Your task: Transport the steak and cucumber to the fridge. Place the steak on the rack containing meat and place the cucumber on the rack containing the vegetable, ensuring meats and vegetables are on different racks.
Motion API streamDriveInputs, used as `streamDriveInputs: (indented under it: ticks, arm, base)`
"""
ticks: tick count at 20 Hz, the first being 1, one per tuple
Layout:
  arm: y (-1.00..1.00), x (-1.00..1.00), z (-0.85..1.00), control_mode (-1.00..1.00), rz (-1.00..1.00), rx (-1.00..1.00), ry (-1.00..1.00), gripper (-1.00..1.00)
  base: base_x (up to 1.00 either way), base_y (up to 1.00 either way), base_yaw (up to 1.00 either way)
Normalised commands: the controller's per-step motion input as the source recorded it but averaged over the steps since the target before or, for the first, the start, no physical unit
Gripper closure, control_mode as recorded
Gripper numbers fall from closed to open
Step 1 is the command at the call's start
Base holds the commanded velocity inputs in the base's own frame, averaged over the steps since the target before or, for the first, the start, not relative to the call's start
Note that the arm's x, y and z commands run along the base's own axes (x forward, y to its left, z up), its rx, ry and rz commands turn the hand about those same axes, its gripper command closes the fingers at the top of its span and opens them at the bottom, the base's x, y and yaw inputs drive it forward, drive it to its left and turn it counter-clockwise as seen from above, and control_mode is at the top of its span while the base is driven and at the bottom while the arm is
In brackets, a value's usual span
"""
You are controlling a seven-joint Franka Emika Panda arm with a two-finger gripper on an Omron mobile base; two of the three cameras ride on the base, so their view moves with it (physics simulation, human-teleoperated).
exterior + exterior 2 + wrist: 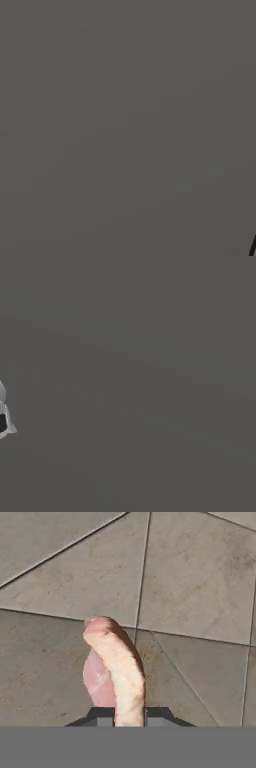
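Base views give flat grey up close, likely the fridge [125, 125] front, with a bit of the arm [4, 416] at the right view's left edge. Hand view: gripper [129, 714] clenched on the steak [117, 662], edge-on, hanging over the tiled floor [200, 577]. Transport step by my read; next needs the fridge's meat rack in reach.

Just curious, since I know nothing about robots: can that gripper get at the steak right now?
Yes, it seems so: the gripper is already shut on the steak, which sticks out edge-on between its fingertips, above a tiled floor.
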Motion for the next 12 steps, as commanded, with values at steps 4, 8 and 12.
streamDriveInputs:
  ticks: [4,8,12]
  arm:
    - [0.0,0.0,0.0,1.0,0.0,0.0,0.0,1.0]
    - [0.0,0.0,0.0,1.0,0.0,0.0,0.0,1.0]
    - [0.0,0.0,0.0,1.0,0.0,0.0,0.0,1.0]
  base:
    - [-0.15,1.0,0.0]
    - [0.29,1.0,-0.08]
    - [0.63,1.0,-0.15]
